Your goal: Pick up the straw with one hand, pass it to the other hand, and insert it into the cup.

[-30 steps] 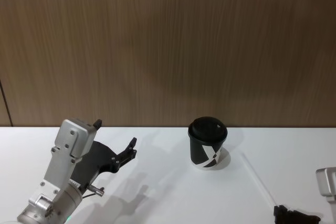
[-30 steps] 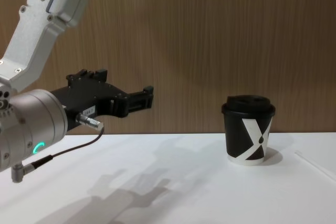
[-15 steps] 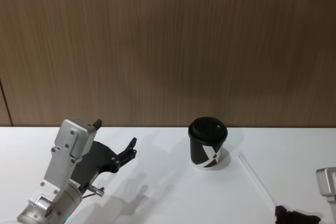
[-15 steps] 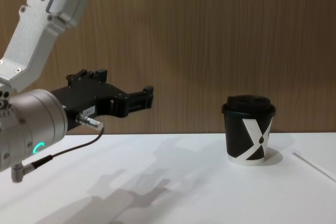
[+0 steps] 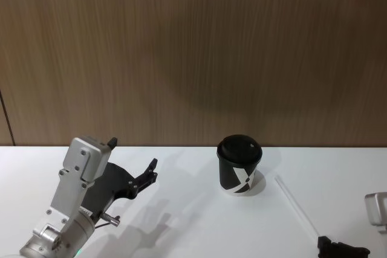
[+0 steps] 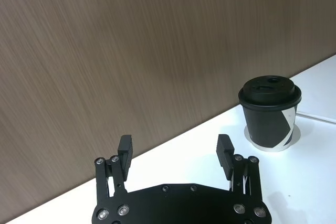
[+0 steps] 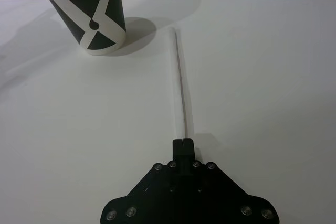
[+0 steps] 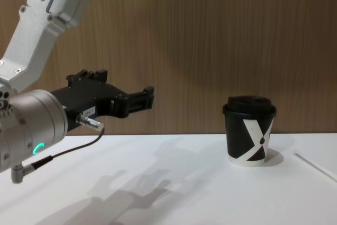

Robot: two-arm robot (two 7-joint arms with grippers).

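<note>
The thin white straw (image 5: 296,206) (image 7: 178,82) (image 8: 316,166) lies low over the white table, right of the cup, with its far end toward the cup. Its near end runs into my right gripper (image 7: 183,141) (image 5: 321,243), whose black fingers are shut on that end near the table's front right. The black cup (image 5: 239,165) (image 8: 249,130) (image 6: 270,114) (image 7: 86,14), with its domed lid and white X mark, stands upright at the middle back. My left gripper (image 6: 175,145) (image 5: 133,156) (image 8: 126,88) hovers open above the left side, pointing at the cup, with nothing between its fingers.
A brown wood-grain wall (image 5: 193,52) closes the back of the white table (image 5: 193,222). The silver left arm with its green ring light (image 8: 36,148) and thin cable fills the left foreground.
The straw's far end has swung slightly left toward the cup, and the right gripper has shifted a little. The left arm has not moved.
</note>
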